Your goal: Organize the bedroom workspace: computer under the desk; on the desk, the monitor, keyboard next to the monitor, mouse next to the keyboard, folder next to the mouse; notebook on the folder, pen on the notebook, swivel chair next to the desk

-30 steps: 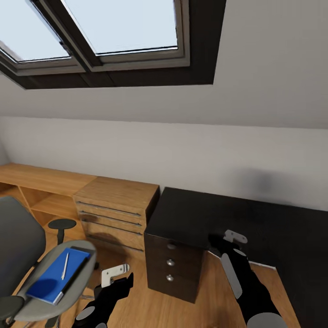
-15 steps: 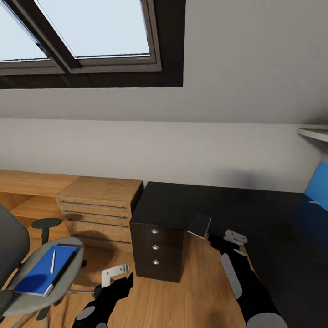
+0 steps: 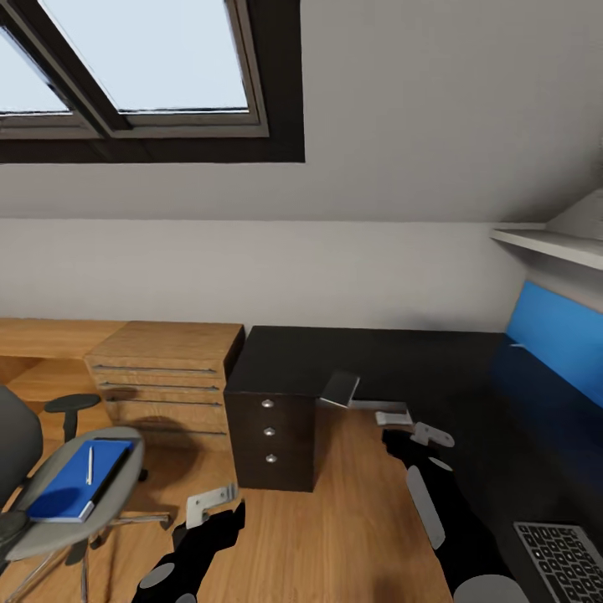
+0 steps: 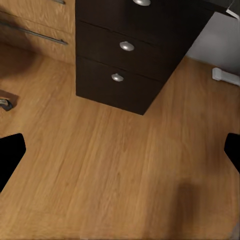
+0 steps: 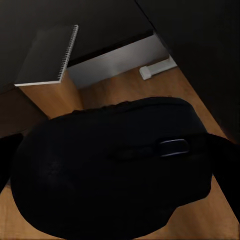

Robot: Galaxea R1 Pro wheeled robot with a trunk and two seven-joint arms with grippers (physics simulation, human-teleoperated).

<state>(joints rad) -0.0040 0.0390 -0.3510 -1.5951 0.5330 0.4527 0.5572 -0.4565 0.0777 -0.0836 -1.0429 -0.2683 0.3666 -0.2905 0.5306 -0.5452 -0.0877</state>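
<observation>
Ahead of you a skylight window [image 3: 142, 75] sits in the sloped ceiling; a light wooden cabinet [image 3: 159, 377] with drawers stands on the wooden floor [image 3: 352, 519].

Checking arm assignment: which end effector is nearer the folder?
Left. The left end effector is just beside the chair-borne folder; the right end effector is across the floor by the desk.

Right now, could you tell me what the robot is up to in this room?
It is tidying a desk area. The right gripper holds the black mouse near the black desk. The left gripper is open over the wooden floor. The blue folder, with the pen on it, lies on the swivel chair. The keyboard is on the desk, and the notebook overhangs its edge.
</observation>
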